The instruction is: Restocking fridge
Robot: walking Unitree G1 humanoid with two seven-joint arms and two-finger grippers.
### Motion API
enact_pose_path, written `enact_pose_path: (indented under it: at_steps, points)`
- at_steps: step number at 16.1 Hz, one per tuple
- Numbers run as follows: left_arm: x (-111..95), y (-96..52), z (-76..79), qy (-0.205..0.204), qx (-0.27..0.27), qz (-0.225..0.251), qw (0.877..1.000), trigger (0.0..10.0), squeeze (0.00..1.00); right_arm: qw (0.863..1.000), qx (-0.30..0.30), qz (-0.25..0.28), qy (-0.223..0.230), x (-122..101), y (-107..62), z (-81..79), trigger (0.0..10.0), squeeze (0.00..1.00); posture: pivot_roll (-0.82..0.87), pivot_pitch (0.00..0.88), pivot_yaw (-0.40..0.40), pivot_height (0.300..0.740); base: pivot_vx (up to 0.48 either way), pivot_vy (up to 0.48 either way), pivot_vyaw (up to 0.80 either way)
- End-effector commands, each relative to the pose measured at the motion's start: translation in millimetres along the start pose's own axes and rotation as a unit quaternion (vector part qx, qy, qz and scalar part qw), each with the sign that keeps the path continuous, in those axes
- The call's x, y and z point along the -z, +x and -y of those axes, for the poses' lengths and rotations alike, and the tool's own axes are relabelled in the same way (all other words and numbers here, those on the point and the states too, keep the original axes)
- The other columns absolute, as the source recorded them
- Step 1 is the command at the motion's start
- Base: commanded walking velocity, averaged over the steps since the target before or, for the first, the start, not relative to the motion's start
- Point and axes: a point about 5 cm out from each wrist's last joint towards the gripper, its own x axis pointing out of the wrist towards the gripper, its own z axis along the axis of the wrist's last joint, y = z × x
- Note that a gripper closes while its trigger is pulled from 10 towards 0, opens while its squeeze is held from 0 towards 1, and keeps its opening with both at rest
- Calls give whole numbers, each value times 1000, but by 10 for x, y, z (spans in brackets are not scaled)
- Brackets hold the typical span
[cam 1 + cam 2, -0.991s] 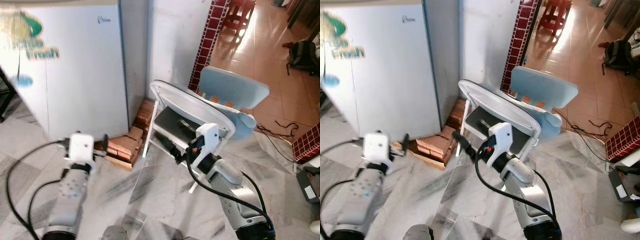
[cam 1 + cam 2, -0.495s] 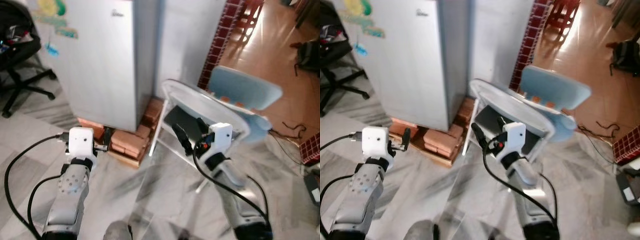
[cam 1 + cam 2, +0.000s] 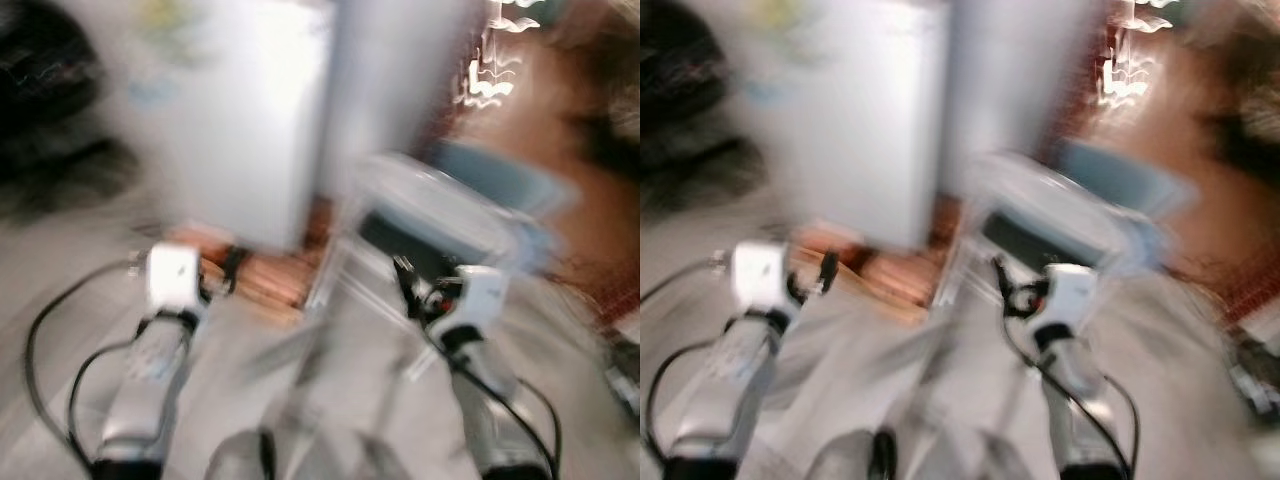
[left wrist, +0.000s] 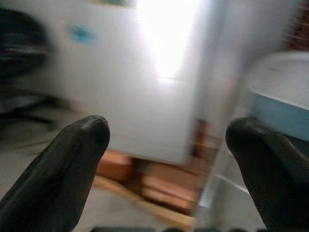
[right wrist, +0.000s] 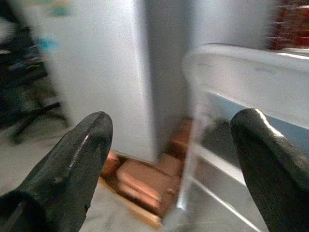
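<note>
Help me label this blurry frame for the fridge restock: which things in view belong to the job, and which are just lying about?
Part of the job:
white fridge, door shut
left gripper, open, empty
right gripper, open, empty

Just lying about:
light blue chair beside the fridge
bricks under the fridge
black office chair, too blurred to tell more

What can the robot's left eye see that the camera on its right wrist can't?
The left eye view takes in both arms, the left hand and the right hand, all blurry. The right wrist view gives a close look at that hand's two black fingers, spread open and holding nothing. Both show the white fridge, the bricks under it and the chair.
</note>
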Motion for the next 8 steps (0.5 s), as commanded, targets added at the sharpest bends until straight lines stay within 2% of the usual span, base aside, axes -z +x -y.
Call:
enact_pose_path:
  at_steps: [1, 6, 8]
  points:
    - [97, -1, 12, -3, 9, -26, 1000, 10000, 0, 1000, 14, -3, 2, 38, -53, 32, 10000, 0, 117, 50, -56, 740, 0, 476, 0]
    - [113, 6, -2, -9, 10, -24, 1000, 10000, 0, 1000, 20, -3, 3, 61, -73, 13, 10000, 0, 113, 32, -60, 740, 0, 472, 0]
    - [143, -8, -9, -8, 9, -30, 999, 10000, 0, 1000, 24, -4, 1, 64, -68, 27, 10000, 0, 113, 31, -60, 740, 0, 0, 0]
